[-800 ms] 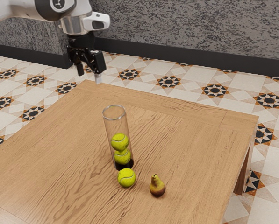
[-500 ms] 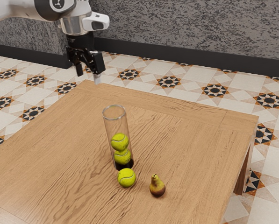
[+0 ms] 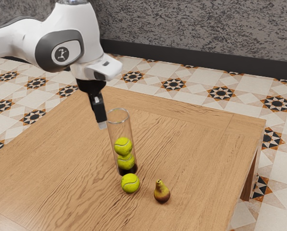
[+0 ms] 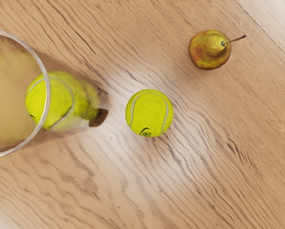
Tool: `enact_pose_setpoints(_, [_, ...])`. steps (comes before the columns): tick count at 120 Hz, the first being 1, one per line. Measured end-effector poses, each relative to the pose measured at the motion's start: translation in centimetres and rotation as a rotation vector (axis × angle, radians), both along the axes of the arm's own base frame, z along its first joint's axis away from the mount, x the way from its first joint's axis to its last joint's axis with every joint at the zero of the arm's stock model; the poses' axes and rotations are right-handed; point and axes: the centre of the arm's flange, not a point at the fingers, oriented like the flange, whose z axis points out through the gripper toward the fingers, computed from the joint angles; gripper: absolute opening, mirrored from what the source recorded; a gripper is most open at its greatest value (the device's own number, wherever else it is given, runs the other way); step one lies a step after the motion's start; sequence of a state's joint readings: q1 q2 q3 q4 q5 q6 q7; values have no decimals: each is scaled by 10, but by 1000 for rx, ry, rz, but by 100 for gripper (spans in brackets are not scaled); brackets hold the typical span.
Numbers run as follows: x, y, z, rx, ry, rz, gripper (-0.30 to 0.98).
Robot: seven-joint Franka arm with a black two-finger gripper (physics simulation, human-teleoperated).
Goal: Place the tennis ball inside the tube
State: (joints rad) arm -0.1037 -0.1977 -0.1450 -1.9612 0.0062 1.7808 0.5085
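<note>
Behind the wooden table (image 3: pixel 191 144), star-patterned floor tiles (image 3: pixel 221 93) and a mottled grey wall (image 3: pixel 191 29). Now to the gripper (image 3: pixel 102 126), side-on in the exterior view: apart or together, impossible to tell. Over to the clear tube (image 3: pixel 113 137), mouth cut off in the wrist view, with the lower ball (image 3: pixel 126 162) partly hidden by the upper ball (image 3: pixel 123 146). And the loose tennis ball (image 3: pixel 130 185): on the table, below the gripper, toward five o'clock from it in the exterior view, just beside the tube's base. From the wrist view, a narrow gap between base and ball, a dark printed mark on the ball, and the pear's (image 4: pixel 209 50) thin stem. From the exterior view, the tube's full height, upright.
</note>
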Motion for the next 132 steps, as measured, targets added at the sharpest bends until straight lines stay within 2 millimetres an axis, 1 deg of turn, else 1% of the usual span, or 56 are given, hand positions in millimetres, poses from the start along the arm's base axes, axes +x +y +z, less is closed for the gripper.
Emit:
enact_pose_setpoints(5, [1,0,-13,-4,-17,-58,69])
enact_pose_setpoints(12, [2,-3,-24,-8,-43,-143,69])
enact_pose_setpoints(24, [3,-8,-32,-7,-61,-276,69])
enact_pose_setpoints(28, [4,-11,-37,-1,-50,-320,69])
enact_pose_setpoints(35, [8,-16,-55,13,-11,-401,69])
enact_pose_setpoints(45, [8,-32,-69,24,10,-529,69])
enact_pose_setpoints(53, [17,-36,-95,18,45,-601,69])
enact_pose_setpoints(61, [27,-33,-118,9,69,-651,69])
enact_pose_setpoints(68, [33,-28,-131,6,72,-689,69])
enact_pose_setpoints(82, [22,-19,-170,7,78,-766,69])
enact_pose_setpoints(91, [19,-15,-184,10,54,-810,69])
enact_pose_setpoints(104, [25,-13,-202,7,35,-864,69])
enact_pose_setpoints(112, [27,-16,-216,0,35,-899,69])
enact_pose_setpoints(121, [27,-29,-231,-8,26,-950,69])
enact_pose_setpoints(126, [27,-35,-235,-10,18,-976,69])
enact_pose_setpoints(132, [30,-38,-239,-12,11,-996,69])
